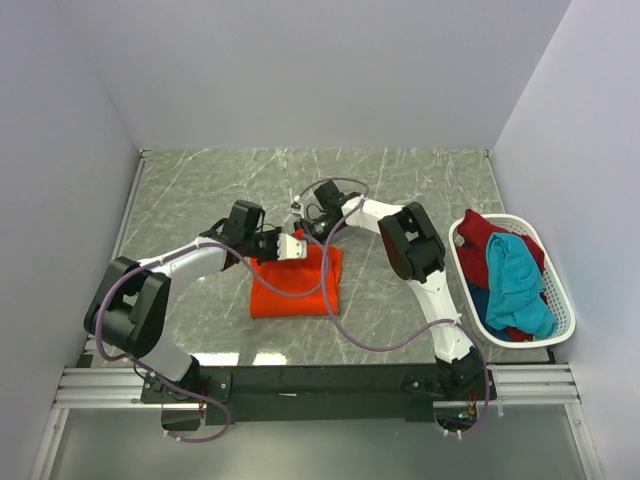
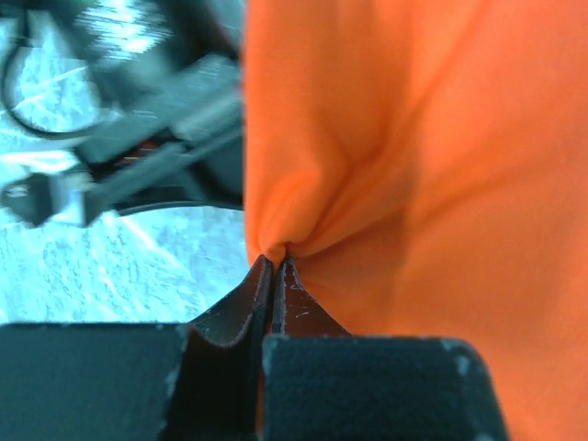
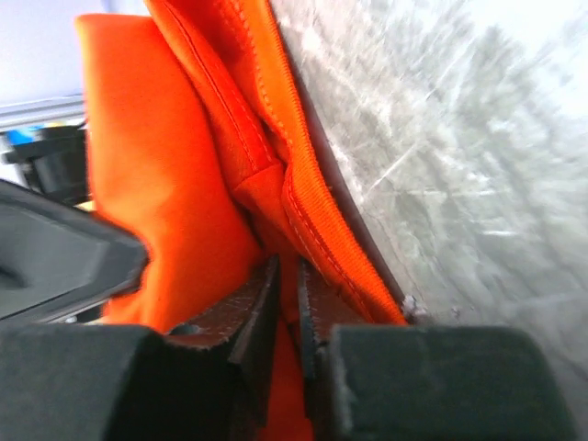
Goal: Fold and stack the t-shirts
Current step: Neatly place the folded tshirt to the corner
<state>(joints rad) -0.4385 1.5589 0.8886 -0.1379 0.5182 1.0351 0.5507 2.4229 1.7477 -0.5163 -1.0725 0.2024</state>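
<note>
The bright orange t-shirt (image 1: 295,285) lies folded in the middle of the table. My left gripper (image 1: 292,246) is shut on its far edge; in the left wrist view the cloth (image 2: 404,165) bunches at the closed fingertips (image 2: 275,264). My right gripper (image 1: 312,232) is shut on the same far edge, just to the right of the left one; in the right wrist view a hemmed fold of orange cloth (image 3: 230,147) sits pinched between the fingers (image 3: 289,276). Teal (image 1: 515,280), dark red (image 1: 480,240) and blue (image 1: 480,300) t-shirts lie in the basket.
The white plastic basket (image 1: 560,290) stands at the right of the table, against the right wall. Walls close in the table on the left, back and right. The two wrists are very close together over the shirt's far edge. Purple cables loop over the shirt.
</note>
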